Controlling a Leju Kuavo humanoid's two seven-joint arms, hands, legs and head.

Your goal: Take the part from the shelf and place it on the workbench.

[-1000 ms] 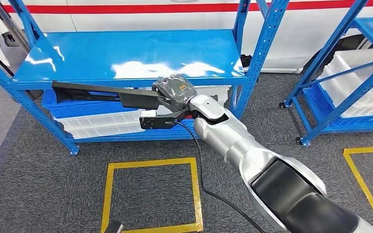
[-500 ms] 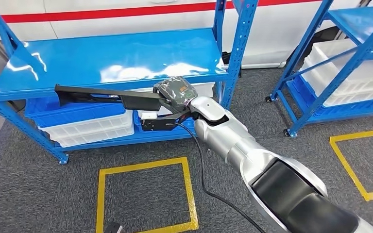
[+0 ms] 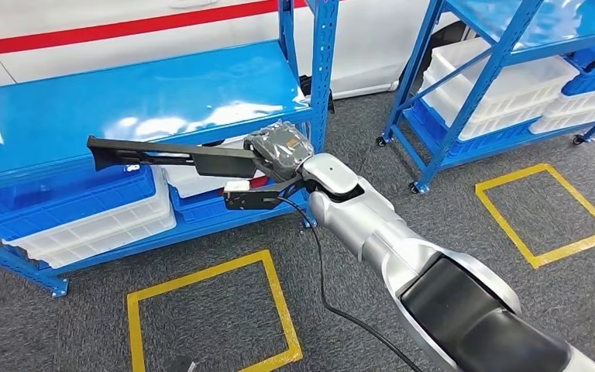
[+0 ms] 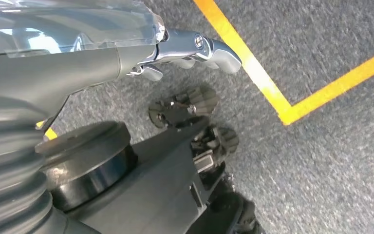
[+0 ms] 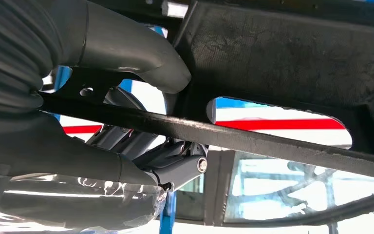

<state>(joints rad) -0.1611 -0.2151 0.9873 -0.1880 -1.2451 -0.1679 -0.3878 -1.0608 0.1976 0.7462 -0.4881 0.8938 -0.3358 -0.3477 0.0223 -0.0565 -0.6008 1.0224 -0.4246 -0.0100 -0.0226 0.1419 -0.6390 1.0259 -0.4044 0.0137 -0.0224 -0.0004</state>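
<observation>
The part (image 3: 163, 151) is a long black plastic piece with a flat bar and an open frame. My right hand (image 3: 279, 151) grips it at one end and holds it level, in front of the blue shelf's board (image 3: 124, 101) and clear of it. Close up in the right wrist view, the thick thumb (image 5: 126, 44) presses on the part (image 5: 292, 53) and the darker fingers wrap under its thin bar. My left hand (image 4: 126, 53) hangs over the grey carpet with nothing in it.
Blue and white bins (image 3: 85, 209) fill the shelf's lower level. A second blue shelf (image 3: 426, 85) with white bins (image 3: 496, 77) stands at the right. Yellow tape squares (image 3: 209, 310) (image 3: 546, 209) mark the carpet. A black cable (image 3: 321, 263) trails from my right wrist.
The whole picture has slid left and tilted, so the camera has turned right. My right hand and the part keep the same place in the view, the grip unchanged.
</observation>
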